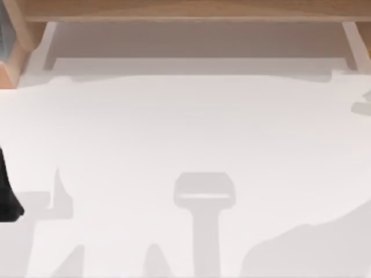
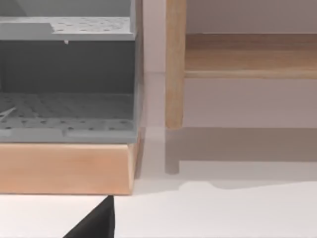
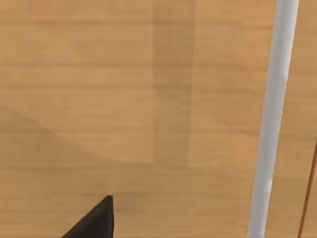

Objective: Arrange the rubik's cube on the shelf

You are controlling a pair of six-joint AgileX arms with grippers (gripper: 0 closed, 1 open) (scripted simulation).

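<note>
The shelf (image 1: 185,10) runs as a light-brown wooden board along the far edge of the table, with pale uprights (image 1: 49,40) beneath it. The rubik's cube is out of view. A black part of my left arm (image 1: 7,197) sits at the table's left edge. In the left wrist view a black tip of my left gripper (image 2: 96,223) hangs over the white table, facing the wooden base of the grey rack. In the right wrist view a black tip of my right gripper (image 3: 96,220) is close against the shelf's wood (image 3: 124,99), beside a pale upright (image 3: 272,119).
A grey perforated rack (image 2: 64,109) on a wooden base (image 2: 64,168) stands at the far left beside the shelf. The white table (image 1: 185,133) carries soft shadows of the arms near its front edge.
</note>
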